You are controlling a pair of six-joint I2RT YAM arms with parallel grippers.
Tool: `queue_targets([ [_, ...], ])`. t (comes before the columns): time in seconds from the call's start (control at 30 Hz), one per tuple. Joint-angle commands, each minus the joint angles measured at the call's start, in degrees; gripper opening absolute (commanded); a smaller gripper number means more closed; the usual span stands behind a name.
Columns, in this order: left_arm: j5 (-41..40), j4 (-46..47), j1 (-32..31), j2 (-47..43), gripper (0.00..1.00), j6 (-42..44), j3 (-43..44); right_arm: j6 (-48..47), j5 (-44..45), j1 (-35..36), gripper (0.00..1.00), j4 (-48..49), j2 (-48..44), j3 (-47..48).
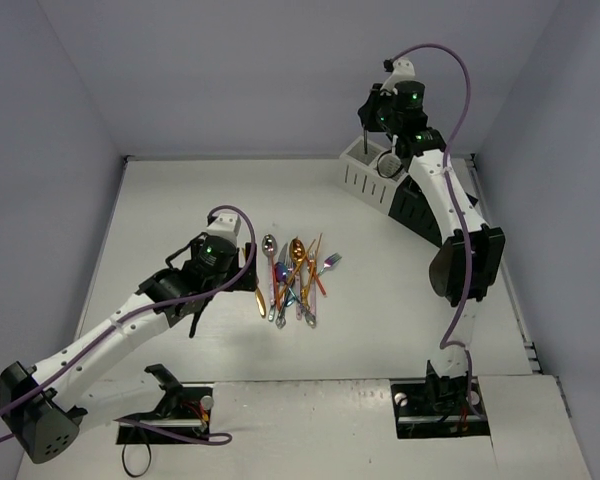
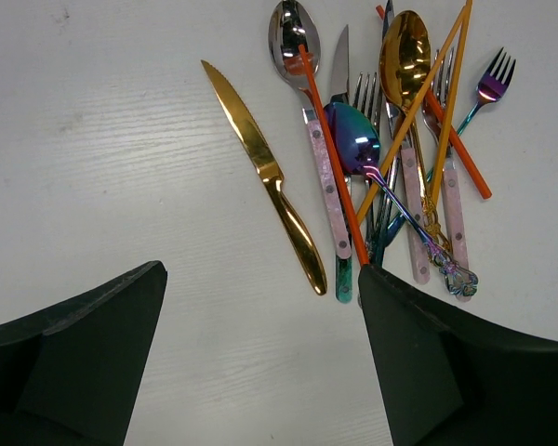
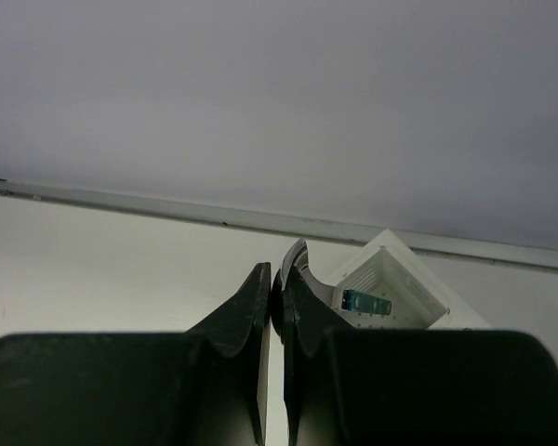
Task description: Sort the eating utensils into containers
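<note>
Utensil (image 3: 365, 301) in right end effector (image 3: 277, 279)

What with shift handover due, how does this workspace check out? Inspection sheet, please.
Surface: white table, no spills seen.
Job's things: utensil pile mid-table; gold knife beside its left edge; white caddy and black caddy at the far right.
Clutter: nothing seen.
Tools: left tool open, near the gold knife; right tool shut on a silver utensil above the white caddy.
Cables: purple cable along each arm, away from the utensils.
Surroundings: plain grey walls.
</note>
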Motion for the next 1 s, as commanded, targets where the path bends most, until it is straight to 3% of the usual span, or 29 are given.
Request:
queue_targets([
  [0.0, -1.55, 0.0, 0.24, -0.71, 0.82, -1.13, 0.63, 0.55, 0.34, -0.6, 0.0, 8.39, 0.99, 4.87],
  [0.6, 0.01, -2.83, 0.28, 1.83, 0.82, -3.04, 2.42, 6.15, 11.19, -0.51, 0.0, 8.12, 4.83, -3.0],
  [0.7, 0.25, -3.06, 0.28, 2.45, 0.82, -3.95, 2.62, 6.53, 11.13, -0.6, 0.11, 8.15, 6.21, -2.59],
  [0.77, 0.69, -3.06, 0.28, 2.92, 0.82, -4.65, 2.83, 6.77, 10.77, -0.51, 0.27, 8.09, 6.96, -2.21],
  [0.97, 2.15, -3.24, 0.28, 4.91, 0.82, -6.93, 3.68, 6.0, 9.58, 0.08, 0.46, 8.0, 3.68, -2.73],
])
